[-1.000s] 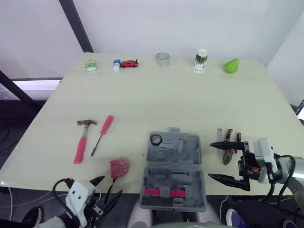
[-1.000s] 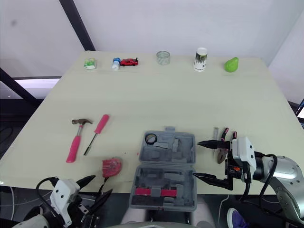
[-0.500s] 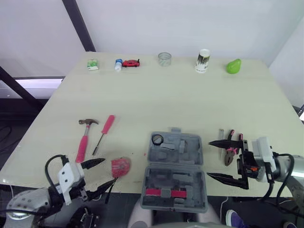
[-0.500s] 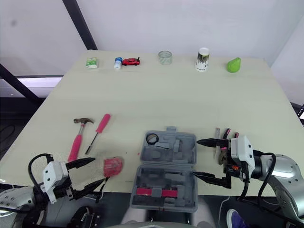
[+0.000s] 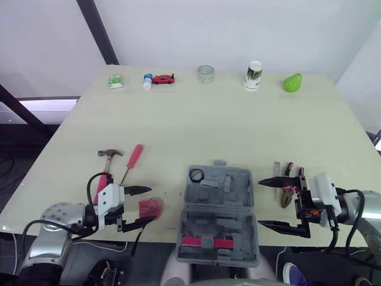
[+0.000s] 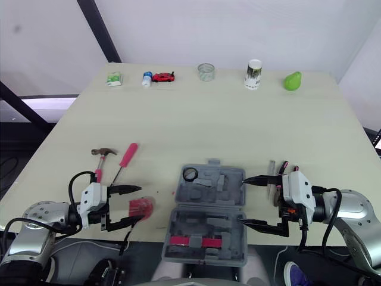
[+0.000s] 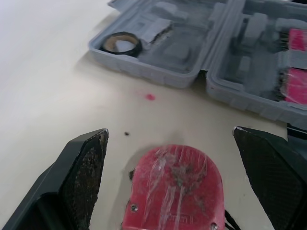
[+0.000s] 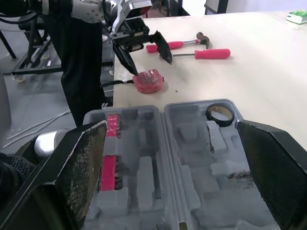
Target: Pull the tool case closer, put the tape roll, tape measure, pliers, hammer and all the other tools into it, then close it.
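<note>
Left gripper (image 5: pixel 153 204): I see it spread wide, one finger either side of the tape measure (image 7: pixel 175 184), touching neither.
Tape measure: on the table, just left of the case (image 5: pixel 238 179).
Case: open at the near edge, tape roll (image 5: pixel 196 175) in its far-left pocket.
Right gripper (image 5: pixel 259 202): spread wide, empty, at the case's right side.
Pliers (image 5: pixel 290 186): on the table, right of the case.
Hammer (image 5: pixel 105 174): beside the screwdriver (image 5: pixel 131 162).

The table (image 5: pixel 196 119) holds tool case (image 5: pixel 238 196), hammer (image 5: pixel 105 174), screwdriver (image 5: pixel 132 159), pliers (image 5: pixel 285 198).
</note>
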